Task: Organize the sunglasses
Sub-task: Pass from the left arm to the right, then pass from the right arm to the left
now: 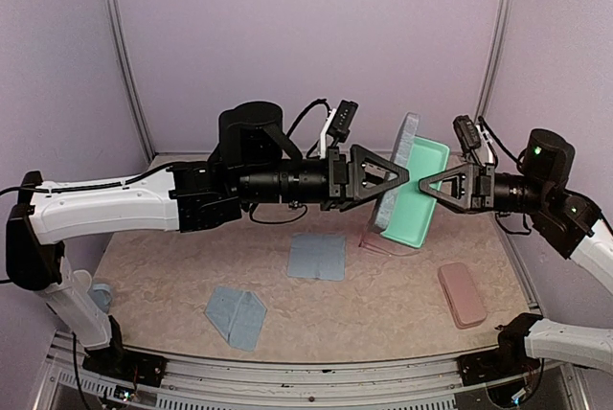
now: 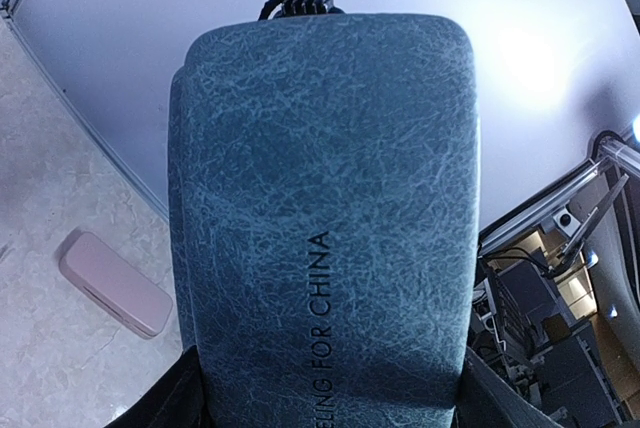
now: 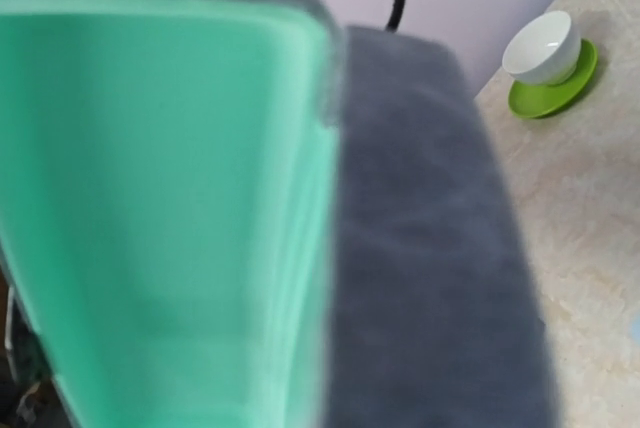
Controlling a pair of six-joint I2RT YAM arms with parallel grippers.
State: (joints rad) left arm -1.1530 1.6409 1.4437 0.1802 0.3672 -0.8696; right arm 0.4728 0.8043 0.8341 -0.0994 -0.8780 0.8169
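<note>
An open blue-grey case (image 1: 399, 172) with a mint-green lining (image 1: 418, 197) hangs in the air between my two arms. My left gripper (image 1: 395, 180) is shut on its textured outer shell (image 2: 325, 198), with a finger on each side at the bottom of the left wrist view. My right gripper (image 1: 427, 184) meets the green-lined half at its rim and looks shut on it. That lining (image 3: 160, 208) and the dark shell (image 3: 430, 248) fill the right wrist view and hide the fingers. Thin pink-red sunglasses (image 1: 375, 241) lie on the table below the case, partly hidden.
A closed pink case (image 1: 462, 293) (image 2: 113, 283) lies on the table at the right. Two light-blue cloths lie nearer the front, one in the middle (image 1: 318, 255) and one to the left (image 1: 237, 315). A white bowl (image 3: 545, 45) sits on a green saucer (image 3: 556, 96).
</note>
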